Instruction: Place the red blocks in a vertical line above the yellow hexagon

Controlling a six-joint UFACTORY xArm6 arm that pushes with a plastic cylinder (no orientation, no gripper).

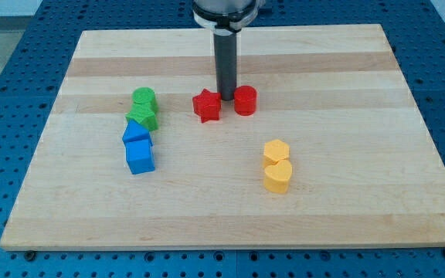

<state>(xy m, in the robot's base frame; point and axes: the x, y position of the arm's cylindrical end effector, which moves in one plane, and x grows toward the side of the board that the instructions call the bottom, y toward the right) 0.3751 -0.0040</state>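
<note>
- Rod's tip [227,98] is down on the worktop [346,93], in the gap between the red star [206,106] and the red cylinder [245,100]; it looks to touch or nearly touch both.
- No jaws on this arm, only the rod, so nothing is clamped.
- The two reds sit side by side in a row, near the board's middle, toward the view's top.
- Yellow hexagon [276,151] lies toward the view's lower right, with a yellow heart [277,177] touching it just below.
- Red cylinder is above the hexagon but offset to the view's left; the star is further left.
- Judgement: task hardly begun. Both reds need shifting right, then stacking in a column over the hexagon.
- Green blocks [143,108] and blue blocks [138,147] sit at left, well apart from the work.
</note>
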